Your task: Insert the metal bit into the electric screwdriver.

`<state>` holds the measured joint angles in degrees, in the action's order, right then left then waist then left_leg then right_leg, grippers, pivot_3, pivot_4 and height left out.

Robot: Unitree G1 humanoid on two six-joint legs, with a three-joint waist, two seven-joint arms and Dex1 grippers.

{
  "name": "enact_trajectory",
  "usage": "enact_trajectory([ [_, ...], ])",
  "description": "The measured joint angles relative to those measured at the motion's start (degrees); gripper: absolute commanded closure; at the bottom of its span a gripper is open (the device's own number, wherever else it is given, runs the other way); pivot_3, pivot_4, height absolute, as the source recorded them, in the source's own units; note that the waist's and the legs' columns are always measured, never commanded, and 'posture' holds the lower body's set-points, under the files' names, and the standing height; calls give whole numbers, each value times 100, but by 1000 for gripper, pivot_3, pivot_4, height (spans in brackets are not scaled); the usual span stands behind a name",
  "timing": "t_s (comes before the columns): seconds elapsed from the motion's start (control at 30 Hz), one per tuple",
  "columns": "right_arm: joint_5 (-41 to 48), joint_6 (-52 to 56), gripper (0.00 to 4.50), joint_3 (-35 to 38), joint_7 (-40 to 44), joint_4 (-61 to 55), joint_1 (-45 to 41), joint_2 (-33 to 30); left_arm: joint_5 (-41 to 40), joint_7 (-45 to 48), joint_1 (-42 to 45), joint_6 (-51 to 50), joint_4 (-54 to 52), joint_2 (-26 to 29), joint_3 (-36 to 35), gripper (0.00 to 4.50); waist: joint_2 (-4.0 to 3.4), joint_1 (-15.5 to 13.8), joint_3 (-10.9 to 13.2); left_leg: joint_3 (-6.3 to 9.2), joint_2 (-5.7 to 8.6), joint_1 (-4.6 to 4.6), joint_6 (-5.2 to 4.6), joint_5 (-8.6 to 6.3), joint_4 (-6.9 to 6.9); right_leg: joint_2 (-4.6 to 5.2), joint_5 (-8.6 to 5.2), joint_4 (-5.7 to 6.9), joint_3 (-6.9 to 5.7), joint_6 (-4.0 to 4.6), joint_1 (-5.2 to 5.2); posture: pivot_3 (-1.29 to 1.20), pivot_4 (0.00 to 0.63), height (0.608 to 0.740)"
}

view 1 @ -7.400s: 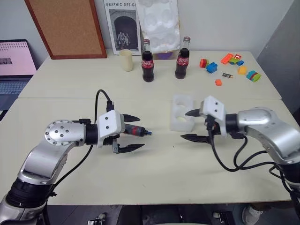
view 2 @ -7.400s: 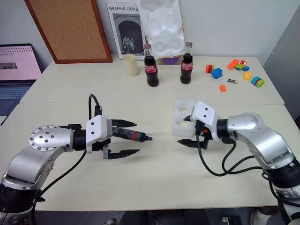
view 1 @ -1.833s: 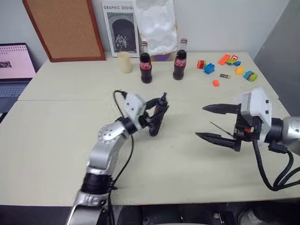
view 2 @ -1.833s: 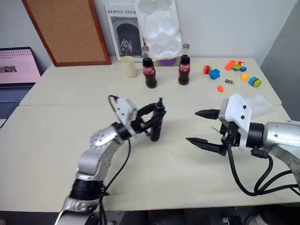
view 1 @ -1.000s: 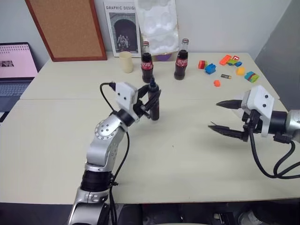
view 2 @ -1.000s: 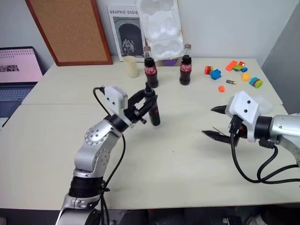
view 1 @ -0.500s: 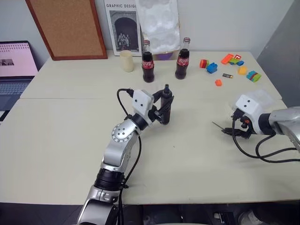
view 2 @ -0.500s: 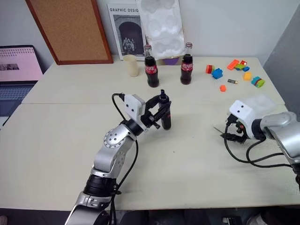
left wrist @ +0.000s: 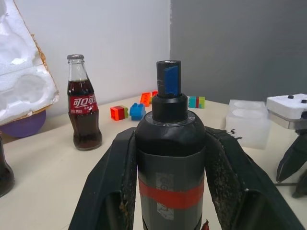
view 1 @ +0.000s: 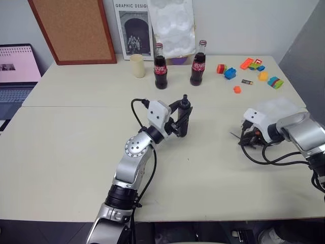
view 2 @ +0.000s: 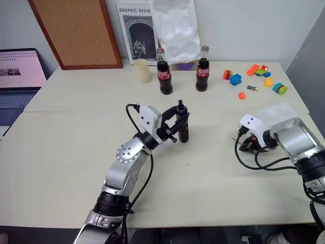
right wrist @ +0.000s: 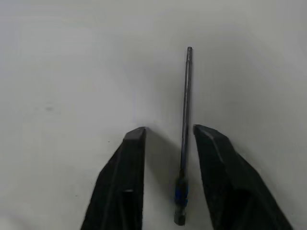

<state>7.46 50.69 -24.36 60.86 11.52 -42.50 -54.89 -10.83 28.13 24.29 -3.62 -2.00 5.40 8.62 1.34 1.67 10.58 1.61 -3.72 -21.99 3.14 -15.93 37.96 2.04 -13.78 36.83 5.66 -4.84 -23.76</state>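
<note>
My left gripper (view 1: 181, 121) is shut on the electric screwdriver (view 1: 184, 118) and holds it upright above the middle of the table. In the left wrist view its grey body with the red band (left wrist: 171, 194) sits between both fingers, bluish tip (left wrist: 168, 79) up. At the right side of the table my right gripper (view 1: 245, 142) points down at the tabletop. The right wrist view shows the metal bit (right wrist: 186, 105) lying flat on the table between the fingers of the right gripper (right wrist: 170, 132). It lies close to one finger, with a gap to the other.
A white foam block (view 1: 278, 109) stands just behind the right gripper. Two cola bottles (view 1: 160, 68) (view 1: 197, 66), a cup (view 1: 135, 66) and a leaning foam tray (view 1: 172, 25) are at the back. Coloured bricks (view 1: 252, 67) and a small battery (view 1: 245, 82) lie back right. A laptop (view 1: 12, 71) sits far left.
My right gripper has dropped to the tabletop, tilted downward, and its fingers have narrowed around the bit. My left gripper has carried the screwdriver slightly right.
</note>
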Motion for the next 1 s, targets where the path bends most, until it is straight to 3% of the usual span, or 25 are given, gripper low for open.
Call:
enact_trajectory([
  [0.1,-60,32,4460,2,82,139,-97,118,43,2,11,60,17,2,-7,2863,0,10,0,-1,0,1,0,0,0,0,0,1,1,0,0,0,150,740],
  [0.33,-84,185,4500,189,123,214,-95,222,75,73,14,70,38,58,2,2863,0,8,0,0,0,2,0,0,1,0,0,4,1,0,1,0,150,740],
  [0.5,238,633,4500,959,-116,-241,10,283,34,254,48,-31,-4,232,-3,2863,-2,6,1,1,0,0,0,0,-1,0,0,2,0,0,-1,0,150,740],
  [0.7,1393,1499,4500,2664,-320,-2398,810,579,-501,879,142,-772,-489,711,-13,2863,-2,-1,1,12,0,-8,0,0,-5,0,-1,3,-11,-2,-1,0,150,740],
  [0.83,2375,1828,4500,3775,-668,-3973,1165,1365,-1021,1433,332,-1331,-667,1009,-23,2863,-3,3,1,16,0,-5,0,0,1,0,-1,9,-13,-3,2,0,150,740],
  [1.0,3338,1880,4500,4491,-1257,-4802,1501,2371,-1442,1738,385,-1627,-726,1032,-81,2863,-1,6,1,18,0,0,0,0,2,-1,0,11,-14,-2,7,0,150,740],
])
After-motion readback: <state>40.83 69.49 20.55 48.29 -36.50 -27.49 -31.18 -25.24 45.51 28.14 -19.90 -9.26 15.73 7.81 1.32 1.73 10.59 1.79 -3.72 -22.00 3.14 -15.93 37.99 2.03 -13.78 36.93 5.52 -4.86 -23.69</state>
